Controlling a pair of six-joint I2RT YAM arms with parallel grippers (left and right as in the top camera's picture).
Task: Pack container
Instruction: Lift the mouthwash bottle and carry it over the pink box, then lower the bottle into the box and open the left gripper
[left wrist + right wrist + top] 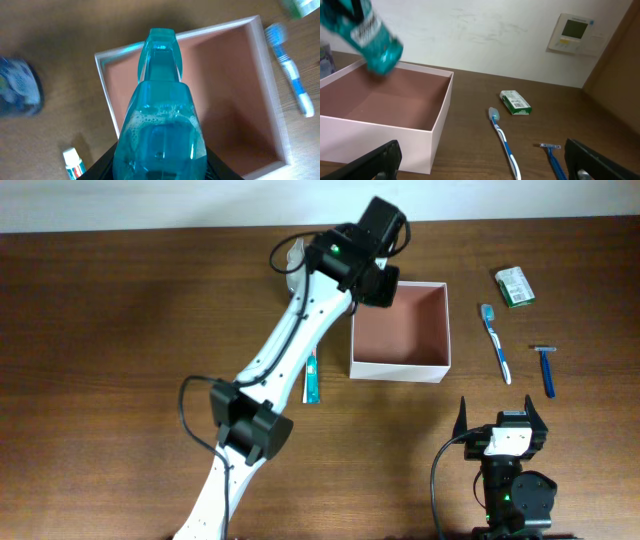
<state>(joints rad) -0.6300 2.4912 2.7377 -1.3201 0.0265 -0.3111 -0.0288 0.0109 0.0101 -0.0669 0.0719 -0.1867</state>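
Gripping a teal translucent bottle (160,115), the left pincer (378,283) hangs over the far-left corner of the container (400,370). The bottle is tilted and held clear above the rim. Its lower end is over the pinkish-brown inside near that corner, and foam and liquid show through its wall in the left wrist view.

The container is a square, lidless box with white outer walls. It stands upright on the brown wooden tabletop (120,310), a little right of the middle in the overhead view.

A toothpaste tube (311,377) lies on the tabletop just left of the box, beside its near-left corner and partly under the white left arm. On the other side, 3 things lie apart from the box and from each other:
- A blue-and-white toothbrush (496,342) is nearest the right wall, with its head toward the far side.
- A razor (546,368) with a blue handle lies further right.
- A small green packet (515,286) lies beyond both, toward the far edge.

The right pincer (503,418) is held raised at the near edge, just to the right of the container's near-right corner. Its jaws are spread wide with nothing between them, and it touches none of the items. From its own camera, the toothbrush and razor lie ahead on the wood, and the bottle shows up high over the box.
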